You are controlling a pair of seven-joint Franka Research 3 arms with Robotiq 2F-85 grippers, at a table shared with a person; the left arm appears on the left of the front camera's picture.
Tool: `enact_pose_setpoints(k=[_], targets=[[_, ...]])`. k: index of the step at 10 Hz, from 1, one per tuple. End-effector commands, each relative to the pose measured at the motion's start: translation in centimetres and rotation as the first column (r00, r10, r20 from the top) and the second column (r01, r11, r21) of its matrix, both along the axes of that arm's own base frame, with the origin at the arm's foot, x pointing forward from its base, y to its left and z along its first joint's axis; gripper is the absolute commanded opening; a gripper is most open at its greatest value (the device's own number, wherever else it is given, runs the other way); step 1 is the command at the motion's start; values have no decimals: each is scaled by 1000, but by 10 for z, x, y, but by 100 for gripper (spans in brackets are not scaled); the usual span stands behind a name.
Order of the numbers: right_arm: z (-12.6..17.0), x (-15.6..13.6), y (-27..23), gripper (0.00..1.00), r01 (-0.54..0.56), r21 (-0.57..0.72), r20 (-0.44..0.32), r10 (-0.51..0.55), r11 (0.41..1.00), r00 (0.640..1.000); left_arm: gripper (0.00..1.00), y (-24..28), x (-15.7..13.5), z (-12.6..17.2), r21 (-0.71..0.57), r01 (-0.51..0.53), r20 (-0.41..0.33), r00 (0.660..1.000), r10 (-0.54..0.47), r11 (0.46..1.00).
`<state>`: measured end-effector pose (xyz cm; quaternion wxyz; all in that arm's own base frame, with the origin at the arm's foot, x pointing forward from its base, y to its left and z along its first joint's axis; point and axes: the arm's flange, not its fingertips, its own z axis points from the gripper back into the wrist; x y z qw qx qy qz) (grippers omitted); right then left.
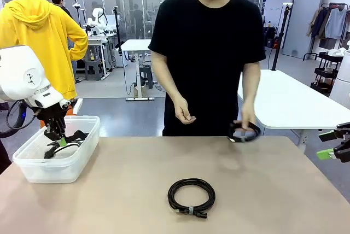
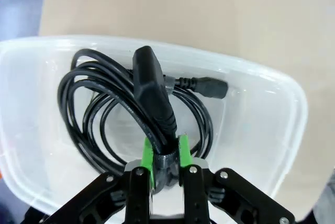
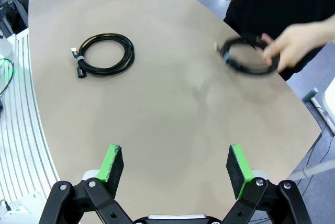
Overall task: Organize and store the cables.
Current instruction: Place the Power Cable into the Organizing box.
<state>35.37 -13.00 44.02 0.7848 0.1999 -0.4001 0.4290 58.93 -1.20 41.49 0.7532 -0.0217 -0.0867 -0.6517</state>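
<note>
Beige bench (image 1: 262,190) in an open lab: one cable binned, two more to store.
Front view: the left tool (image 1: 56,135) reaches down into the clear bin (image 1: 33,171), likely to leave the binned cable (image 1: 65,146) there; a tied cable (image 1: 191,197) lies mid-bench, and the person's hand (image 1: 249,116) holds a third cable (image 1: 244,131), probably bringing it within reach. Left wrist view: green pads (image 2: 148,153) flank the binned cable's thick plug end, touching it; whether they pinch I cannot tell. Right wrist view: the right tool (image 3: 175,166) hangs wide apart, empty, above bare bench.
</note>
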Motion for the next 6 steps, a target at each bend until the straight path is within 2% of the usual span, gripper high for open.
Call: enact_pose_setpoints(k=[1,2,3,4,6], targets=[[0,1,1,100,4,17,7,-4,1000,1000,53,-1,1,11,-36,-23,1,1000,23,999],[0,1,1,100,4,17,7,-4,1000,1000,77,-1,0,12,-40,-22,7,1000,22,999],[0,1,1,100,4,17,7,-4,1000,1000,82,1,-2,16,-61,-18,2,1000,18,998],[0,1,1,100,4,17,7,-4,1000,1000,100,2,-3,17,-55,-18,2,1000,18,998],[0,1,1,100,4,17,7,-4,1000,1000,100,0,-6,16,-60,-31,-12,999,31,998]])
